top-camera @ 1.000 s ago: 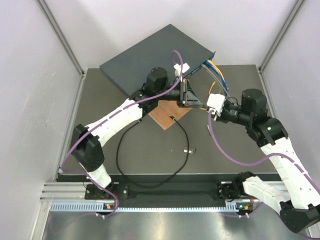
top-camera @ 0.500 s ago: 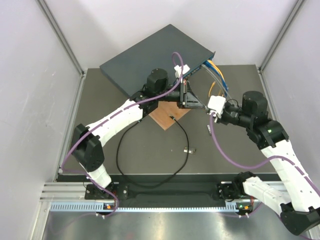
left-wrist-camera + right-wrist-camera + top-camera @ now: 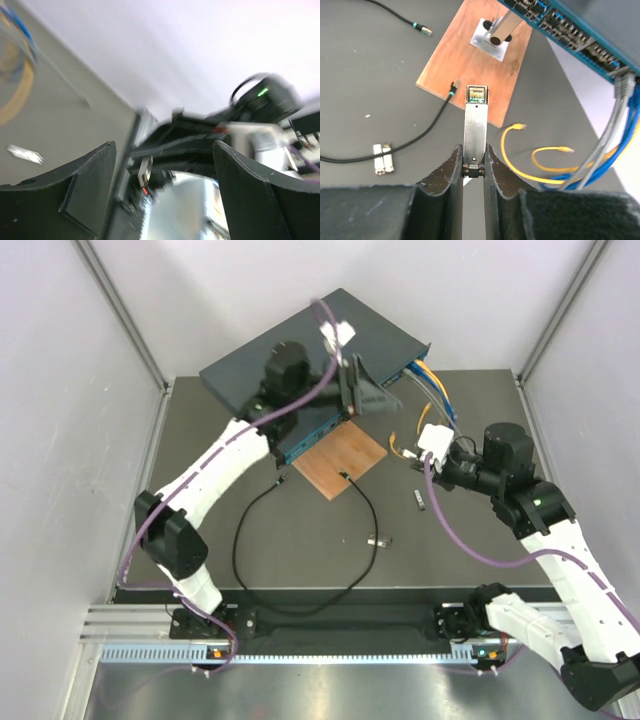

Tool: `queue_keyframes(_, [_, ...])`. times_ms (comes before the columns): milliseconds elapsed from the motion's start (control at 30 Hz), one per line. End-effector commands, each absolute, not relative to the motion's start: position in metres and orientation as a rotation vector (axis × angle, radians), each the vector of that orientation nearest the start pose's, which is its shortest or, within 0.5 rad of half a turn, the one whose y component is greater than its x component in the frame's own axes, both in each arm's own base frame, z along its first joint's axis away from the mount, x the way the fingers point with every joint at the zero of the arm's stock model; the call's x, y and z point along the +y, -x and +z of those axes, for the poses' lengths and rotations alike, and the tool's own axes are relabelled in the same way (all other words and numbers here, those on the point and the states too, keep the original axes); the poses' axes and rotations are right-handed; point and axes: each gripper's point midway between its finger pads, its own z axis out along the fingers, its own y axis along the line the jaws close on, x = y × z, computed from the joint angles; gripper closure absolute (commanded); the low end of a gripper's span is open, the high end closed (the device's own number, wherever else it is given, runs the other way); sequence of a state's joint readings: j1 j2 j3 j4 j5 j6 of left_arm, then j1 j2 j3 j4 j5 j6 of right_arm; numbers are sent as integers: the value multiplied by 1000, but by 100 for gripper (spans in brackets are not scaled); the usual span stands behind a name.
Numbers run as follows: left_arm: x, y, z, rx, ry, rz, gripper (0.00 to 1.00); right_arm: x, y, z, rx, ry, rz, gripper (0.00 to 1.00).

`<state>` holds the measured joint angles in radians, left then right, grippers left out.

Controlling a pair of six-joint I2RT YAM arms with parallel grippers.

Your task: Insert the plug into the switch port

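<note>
- Change noted at the left gripper [image 3: 165, 150]: its jaws were pressed together a moment ago, close by the front of the switch [image 3: 300, 350]. They now stand spread wide with nothing between them.
- The left arm has swung up and back, and its gripper now hangs over the top of the switch instead of at the front face.
- The right gripper [image 3: 473, 150] has barely shifted. Its jaws have drawn in a little and pinch the rear end of a silver stick [image 3: 475, 120], which points straight ahead out of them.
- The plug [image 3: 454, 87] is in neither gripper. It lies on the brown board [image 3: 450, 60], just left of the silver stick's tip, unmoved over the last second. Its black cable [image 3: 415, 140] trails back to the left of the right gripper across the surface [image 3: 360, 90].
- The switch port [image 3: 555, 22] is one of a row on the teal face, ahead and to the right of the right gripper. It is well apart from the plug.
- A loose stick [image 3: 383, 158] lies low on the right gripper's left, and a yellow cable [image 3: 520, 150] lies on its right. Neither touches the plug.
- Assessment: insertion is not done. The left gripper is now free and looks the likelier one to fetch the plug, since the right is occupied. What, if anything, the left gripper let go of cannot be told.
</note>
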<state>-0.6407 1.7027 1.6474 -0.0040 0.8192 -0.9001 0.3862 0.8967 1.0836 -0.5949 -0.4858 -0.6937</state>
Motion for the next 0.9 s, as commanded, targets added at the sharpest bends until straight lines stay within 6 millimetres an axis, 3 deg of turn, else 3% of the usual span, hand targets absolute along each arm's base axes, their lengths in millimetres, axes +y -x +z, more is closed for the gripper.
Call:
queue_keyframes(0, [-351, -316, 493, 1530, -571, -1575, 17, 170, -250, 303, 1546, 1121, 361, 100])
queue_keyframes(33, [-351, -316, 494, 1529, -571, -1574, 17, 171, -250, 303, 1558, 1107, 374, 100])
queue_keyframes(100, [-325, -323, 525, 1430, -559, -1473, 15, 172, -255, 299, 1608, 1080, 390, 100])
queue_keyframes(133, [-315, -329, 528, 1432, -520, -1436, 7, 172, -257, 299, 1632, 1060, 400, 100])
queue_keyframes(200, [-283, -333, 544, 1387, -483, -1340, 1, 172, -267, 296, 1692, 1045, 397, 100])
queue_keyframes(267, [-243, -343, 557, 1380, -372, -1259, 1, 171, -272, 291, 1754, 1036, 400, 100])
queue_keyframes(333, [-212, -352, 549, 1405, -279, -1234, 1, 176, -280, 290, 1792, 1039, 416, 100])
queue_keyframes(367, [-175, -347, 566, 1358, -194, -1218, 1, 178, -282, 290, 1805, 1046, 429, 100])
queue_keyframes(400, [-158, -356, 546, 1402, -118, -1228, 1, 180, -286, 287, 1838, 1050, 440, 100])
queue_keyframes(433, [-146, -354, 543, 1403, -77, -1238, 1, 181, -288, 287, 1853, 1042, 449, 100])
queue_keyframes(467, [-112, -353, 535, 1413, 23, -1219, 1, 183, -293, 288, 1864, 1037, 450, 100])
queue_keyframes(533, [-96, -339, 533, 1410, 57, -1200, 1, 184, -295, 289, 1871, 1039, 452, 100])
queue_keyframes(567, [-81, -342, 516, 1441, 112, -1177, 1, 184, -300, 289, 1881, 1030, 442, 100])
queue_keyframes(633, [-72, -332, 509, 1449, 161, -1145, 1, 184, -304, 296, 1886, 985, 443, 100])
queue_keyframes(767, [-45, -335, 461, 1522, 358, -1119, 1, 177, -318, 308, 1926, 824, 423, 99])
queue_keyframes(867, [-39, -334, 427, 1554, 452, -1107, 2, 180, -315, 309, 1903, 875, 453, 100])
